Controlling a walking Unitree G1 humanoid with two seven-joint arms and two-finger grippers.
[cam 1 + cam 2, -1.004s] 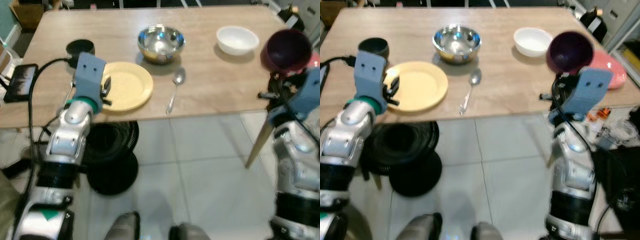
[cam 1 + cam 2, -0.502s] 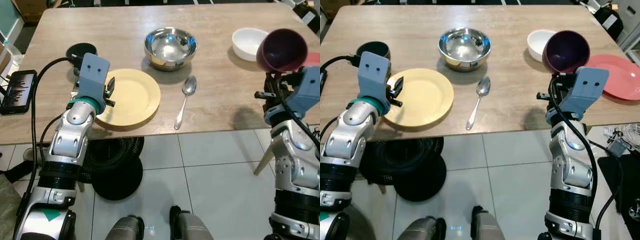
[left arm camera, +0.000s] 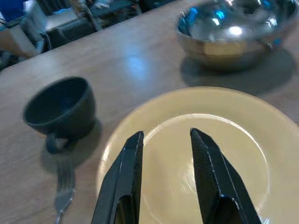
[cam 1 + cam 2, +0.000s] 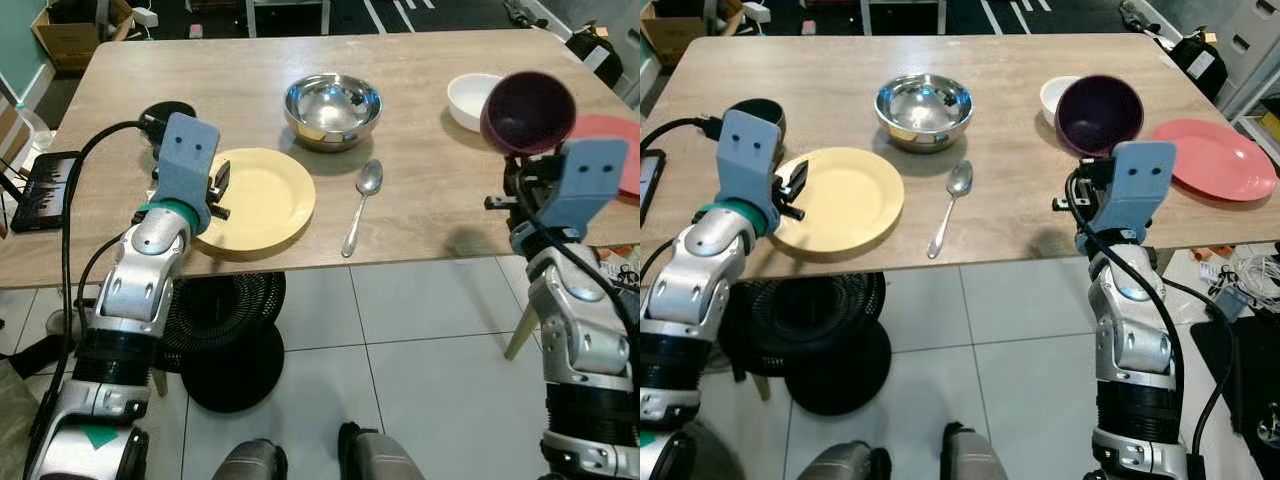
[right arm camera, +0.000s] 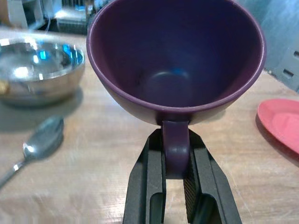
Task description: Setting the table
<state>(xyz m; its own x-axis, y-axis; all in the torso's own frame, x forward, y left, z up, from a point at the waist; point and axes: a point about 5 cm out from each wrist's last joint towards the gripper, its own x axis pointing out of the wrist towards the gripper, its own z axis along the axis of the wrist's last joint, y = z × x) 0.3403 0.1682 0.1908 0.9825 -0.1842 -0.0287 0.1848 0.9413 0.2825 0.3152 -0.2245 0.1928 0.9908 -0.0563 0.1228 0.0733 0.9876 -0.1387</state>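
Observation:
My right gripper (image 5: 175, 140) is shut on the handle of a purple cup (image 4: 528, 110), holding it upright above the right part of the table, just in front of a white bowl (image 4: 462, 92). My left gripper (image 3: 166, 134) is open, hovering over the left part of a yellow plate (image 4: 262, 200). A steel bowl (image 4: 332, 105) stands behind the plate, and a spoon (image 4: 362, 198) lies to the plate's right. A dark cup (image 3: 58, 109) and a fork (image 3: 63, 196) are to the left of the plate. A red plate (image 4: 1215, 158) lies at the right end.
The wooden table (image 4: 230, 70) has bare room at the back and between the spoon and the purple cup. A phone (image 4: 40, 185) with a cable lies at the left edge. A black round stand (image 4: 225, 330) sits on the tiled floor below.
The view has shifted as the camera moved. The purple cup in my right gripper now sits nearer the white bowl than a second ago. My left gripper stays over the yellow plate.

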